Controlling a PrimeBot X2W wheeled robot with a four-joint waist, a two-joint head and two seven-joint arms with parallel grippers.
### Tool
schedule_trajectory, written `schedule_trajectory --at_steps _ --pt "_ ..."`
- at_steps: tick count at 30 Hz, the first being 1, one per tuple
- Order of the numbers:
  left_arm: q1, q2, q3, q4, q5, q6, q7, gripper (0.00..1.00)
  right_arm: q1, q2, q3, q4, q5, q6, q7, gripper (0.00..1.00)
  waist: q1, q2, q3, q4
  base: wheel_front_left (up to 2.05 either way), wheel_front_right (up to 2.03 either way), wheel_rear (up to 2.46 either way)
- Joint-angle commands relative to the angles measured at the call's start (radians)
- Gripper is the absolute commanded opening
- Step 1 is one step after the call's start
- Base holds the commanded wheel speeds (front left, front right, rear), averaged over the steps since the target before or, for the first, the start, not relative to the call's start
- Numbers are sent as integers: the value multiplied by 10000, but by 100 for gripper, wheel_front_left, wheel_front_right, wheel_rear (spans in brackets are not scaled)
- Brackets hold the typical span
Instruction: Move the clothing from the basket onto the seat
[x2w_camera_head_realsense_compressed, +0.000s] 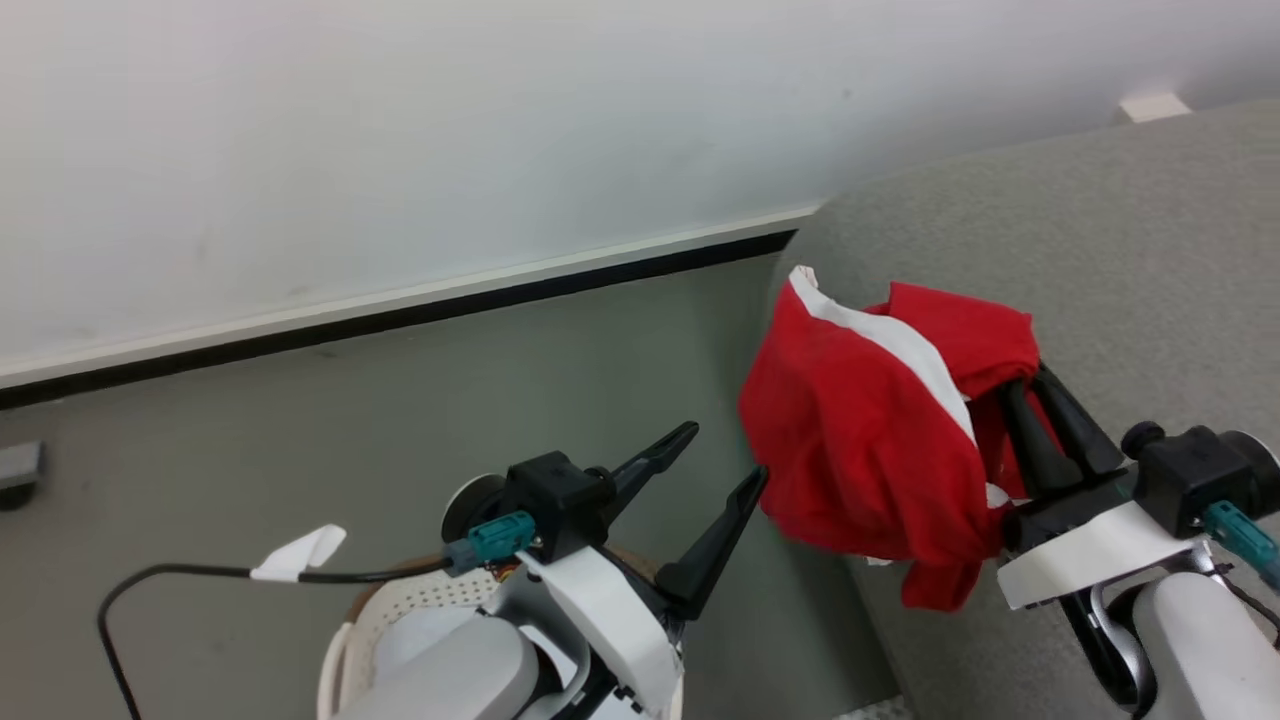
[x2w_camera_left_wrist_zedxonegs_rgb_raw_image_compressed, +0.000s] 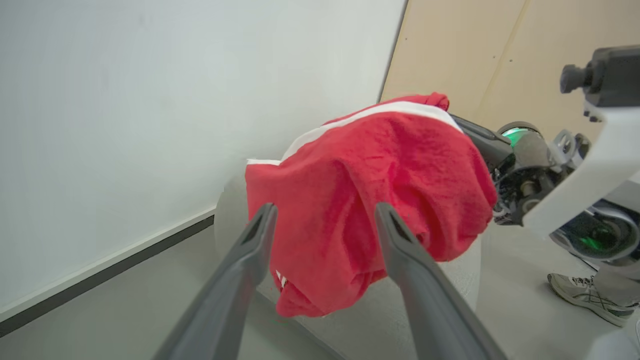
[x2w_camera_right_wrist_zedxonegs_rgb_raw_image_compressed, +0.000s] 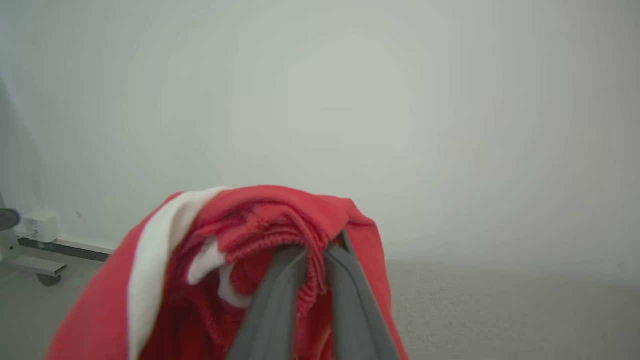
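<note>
The red clothing (x2w_camera_head_realsense_compressed: 870, 440) with its white stripe hangs in the air over the left edge of the grey seat (x2w_camera_head_realsense_compressed: 1130, 280). My right gripper (x2w_camera_head_realsense_compressed: 1028, 378) is shut on a fold of it; the right wrist view shows the clothing (x2w_camera_right_wrist_zedxonegs_rgb_raw_image_compressed: 260, 240) bunched over my fingers (x2w_camera_right_wrist_zedxonegs_rgb_raw_image_compressed: 272, 305). My left gripper (x2w_camera_head_realsense_compressed: 725, 455) stands open just left of the clothing, nothing between its fingers. From the left wrist the clothing (x2w_camera_left_wrist_zedxonegs_rgb_raw_image_compressed: 380, 195) hangs beyond the spread fingers (x2w_camera_left_wrist_zedxonegs_rgb_raw_image_compressed: 250, 255). The basket (x2w_camera_head_realsense_compressed: 400, 615) sits on the floor under my left arm, mostly hidden.
A white wall with a dark baseboard (x2w_camera_head_realsense_compressed: 400, 315) runs behind the grey floor. A black cable with a white tag (x2w_camera_head_realsense_compressed: 300, 550) trails from my left wrist. A person's shoe (x2w_camera_left_wrist_zedxonegs_rgb_raw_image_compressed: 580, 295) stands near the seat. A wheeled stand base (x2w_camera_right_wrist_zedxonegs_rgb_raw_image_compressed: 30, 265) sits by the wall.
</note>
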Motion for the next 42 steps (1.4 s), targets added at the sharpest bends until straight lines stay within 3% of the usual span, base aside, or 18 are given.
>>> schedule_trajectory --at_steps 1,11,21,26,35,42 --pt "-27 48 -20 -38 60 17 -47 100 146 -10 -91 -161 -64 -21 8 0 0 -1 146 -583 0 0 0" --pt "15 26 -198 79 196 20 -171 100 1280 201 -1067 -1929 -259 -21 629 0 0 -1 268 -1610 0 0 0" --pt "-335 130 -287 -111 521 70 -162 100 611 137 -1253 -2360 -31 -21 907 0 0 -1 881 -1434 0 0 0" --pt "-783 307 -309 -359 696 5 108 100 -796 -350 -1598 -2334 288 -21 1115 0 0 -1 1856 -965 0 0 0" --pt "-1396 757 -209 -744 853 -78 540 100 -3235 -1728 -3145 -2311 319 -21 1680 0 0 -1 3487 -192 0 0 0" --pt "-1860 1032 -13 -1173 956 10 846 100 -4640 -3009 -4630 -1089 866 -23 2132 0 0 -1 4634 297 0 0 0"
